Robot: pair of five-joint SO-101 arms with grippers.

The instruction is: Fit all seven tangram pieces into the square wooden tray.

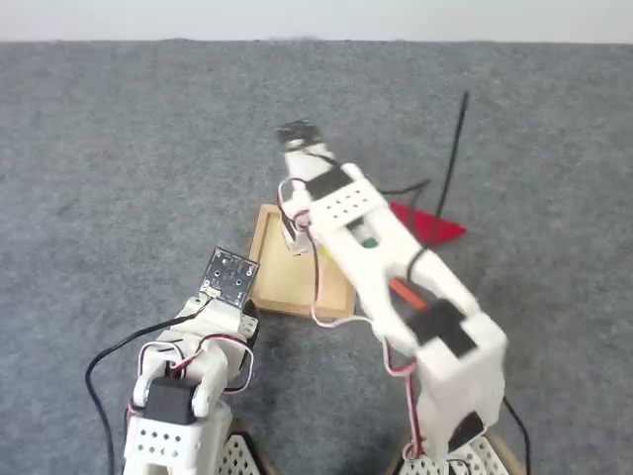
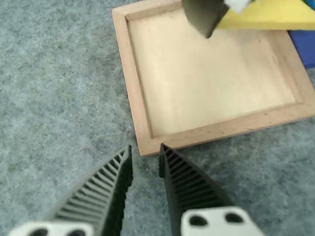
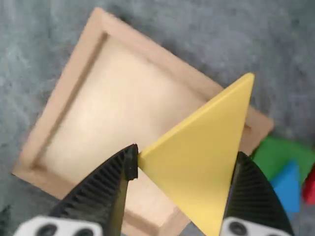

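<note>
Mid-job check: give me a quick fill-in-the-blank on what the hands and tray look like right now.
The right hand grips a ____ triangle over the tray. The left hand sits just outside the tray's ____. The left hand holds ____.
Missing words: yellow; corner; nothing.

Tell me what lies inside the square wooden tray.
Where visible, the square wooden tray holds only bare wood, no pieces. The yellow triangular piece, held in the right pincer above one corner, hides the floor beneath it.
</note>
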